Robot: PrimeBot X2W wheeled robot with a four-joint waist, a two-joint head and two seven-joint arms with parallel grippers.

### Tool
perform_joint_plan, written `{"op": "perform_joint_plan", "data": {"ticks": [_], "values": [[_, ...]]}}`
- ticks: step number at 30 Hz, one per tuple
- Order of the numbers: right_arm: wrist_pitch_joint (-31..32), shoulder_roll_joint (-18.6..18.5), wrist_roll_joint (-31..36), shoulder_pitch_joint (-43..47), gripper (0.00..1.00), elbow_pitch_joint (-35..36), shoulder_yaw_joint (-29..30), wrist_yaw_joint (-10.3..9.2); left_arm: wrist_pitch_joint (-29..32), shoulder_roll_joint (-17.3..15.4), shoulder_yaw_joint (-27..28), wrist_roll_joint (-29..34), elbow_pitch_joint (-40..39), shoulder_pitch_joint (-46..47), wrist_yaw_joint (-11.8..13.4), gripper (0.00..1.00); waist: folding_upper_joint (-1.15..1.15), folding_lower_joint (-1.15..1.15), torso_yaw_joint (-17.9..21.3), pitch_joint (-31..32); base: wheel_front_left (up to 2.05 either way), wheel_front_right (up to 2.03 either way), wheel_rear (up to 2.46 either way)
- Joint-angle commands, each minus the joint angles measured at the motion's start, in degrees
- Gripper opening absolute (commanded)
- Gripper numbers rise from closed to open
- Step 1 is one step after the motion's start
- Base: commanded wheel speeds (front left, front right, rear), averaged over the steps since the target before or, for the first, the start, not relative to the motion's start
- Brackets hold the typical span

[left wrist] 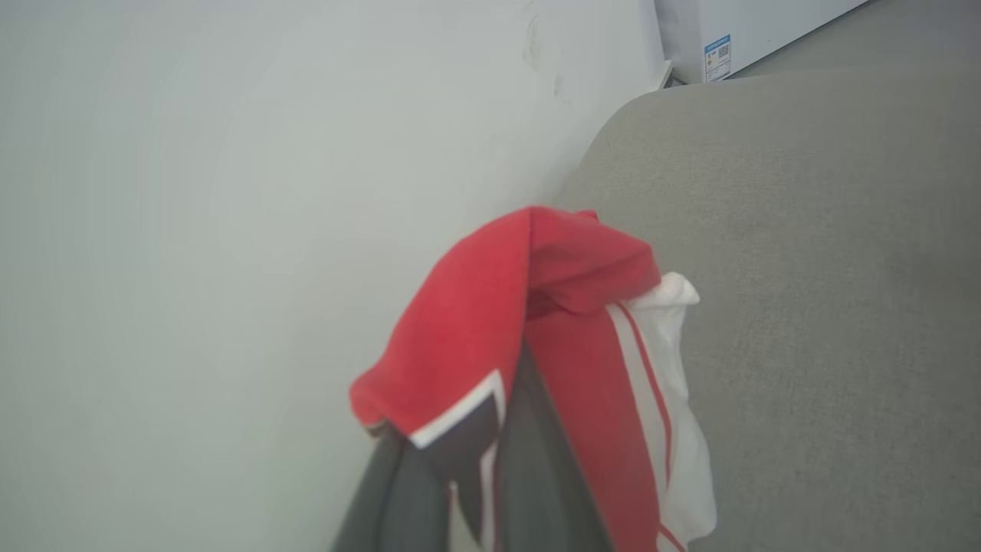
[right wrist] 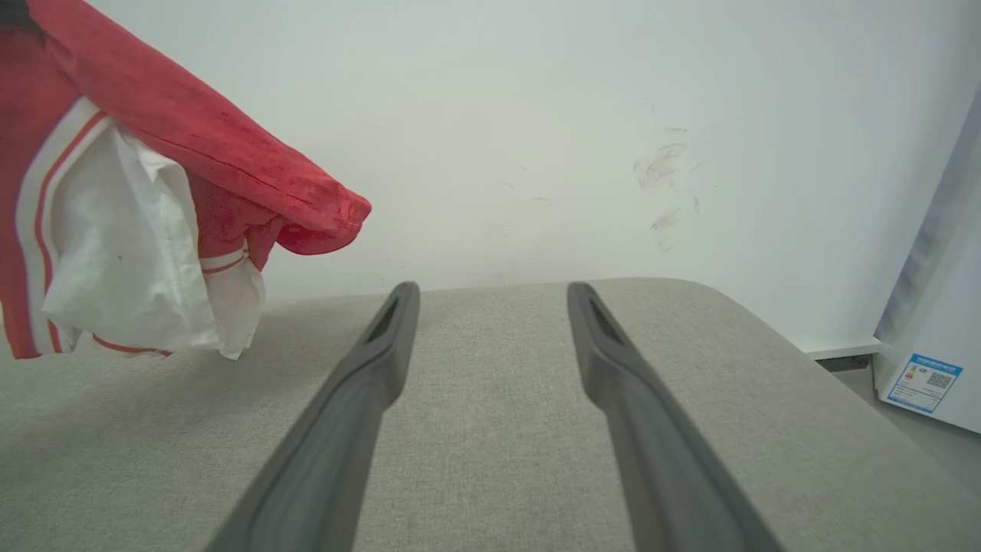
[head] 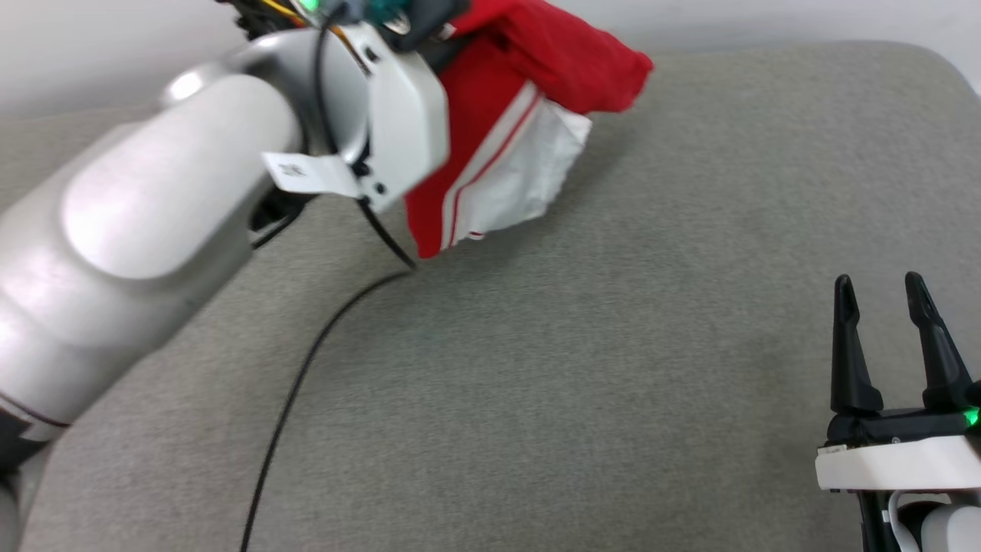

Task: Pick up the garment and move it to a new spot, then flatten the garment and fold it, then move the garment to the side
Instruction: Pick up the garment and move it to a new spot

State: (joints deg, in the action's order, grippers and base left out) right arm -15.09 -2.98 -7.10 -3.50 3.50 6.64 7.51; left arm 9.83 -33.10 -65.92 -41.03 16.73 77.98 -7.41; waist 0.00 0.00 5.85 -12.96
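Note:
The garment [head: 506, 130] is a bunched red shirt with a white sleeve and red-white stripes, hanging in the air above the far part of the grey cushion [head: 598, 368]. My left gripper holds it from above, at the top edge of the head view, mostly hidden by its wrist and the cloth. In the left wrist view the garment [left wrist: 498, 337] drapes over my dark fingers [left wrist: 529, 475], which are shut on it. My right gripper [head: 881, 295] stands open at the lower right, nothing between its fingers [right wrist: 360, 406]. The garment [right wrist: 130, 207] hangs at that view's upper left.
A black cable [head: 306, 368] trails from my left arm [head: 153, 222] across the cushion. A pale wall [right wrist: 536, 115] rises behind the cushion's far edge. A white cabinet with a blue label [right wrist: 923, 381] stands past the cushion's right end.

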Motion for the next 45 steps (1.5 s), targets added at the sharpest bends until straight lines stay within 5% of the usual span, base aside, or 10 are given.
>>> {"op": "perform_joint_plan", "data": {"ticks": [1,11,16,27,28,29,40,45], "values": [[-0.12,0.17,-0.65,-0.30,1.00,-0.16,0.22,-0.04,-0.62,1.69,-0.97,0.54,-0.51,0.28,-0.02,0.00,0.00,0.00,3.71,-1.40,0.00,0.00,0.00],[-0.12,0.18,-2.73,-0.90,1.00,0.06,1.28,-0.04,-1.07,13.15,-7.18,0.72,2.40,-9.09,-0.02,0.00,0.00,0.00,7.59,-3.58,0.00,0.00,0.00],[-0.13,0.18,-3.02,-1.36,1.00,0.23,1.40,-0.04,5.26,18.54,-7.42,6.11,0.55,-20.18,-0.03,0.00,0.00,0.00,7.52,-5.28,0.00,0.00,0.00],[-0.12,0.18,-3.00,-2.70,1.00,-0.56,1.09,-0.04,9.29,20.63,-7.40,8.09,-0.47,-30.71,-0.03,0.00,0.00,0.00,6.85,-7.23,0.00,0.00,0.00],[-0.12,0.18,-2.85,-2.54,1.00,-0.66,1.22,-0.04,8.25,20.60,-7.37,7.90,-0.03,-30.16,-0.03,0.23,0.00,0.00,6.62,-7.02,0.00,0.00,0.00],[-0.12,0.18,-2.69,-2.29,1.00,-0.81,1.40,-0.04,6.76,20.60,-7.37,7.85,0.53,-29.49,-0.02,0.98,0.00,0.00,6.32,-6.65,0.00,0.00,0.00],[-0.12,0.16,-1.31,0.99,1.00,-2.01,2.02,-0.04,-11.05,22.37,-4.42,5.37,5.35,-28.19,0.58,1.00,0.00,0.00,2.16,0.57,0.00,0.00,0.00],[-0.12,0.16,-0.41,3.06,1.00,-2.40,2.79,-0.04,-15.83,20.41,-0.38,4.47,3.19,-29.33,4.13,1.00,0.00,0.00,-1.08,4.79,0.00,0.00,0.00]]}}
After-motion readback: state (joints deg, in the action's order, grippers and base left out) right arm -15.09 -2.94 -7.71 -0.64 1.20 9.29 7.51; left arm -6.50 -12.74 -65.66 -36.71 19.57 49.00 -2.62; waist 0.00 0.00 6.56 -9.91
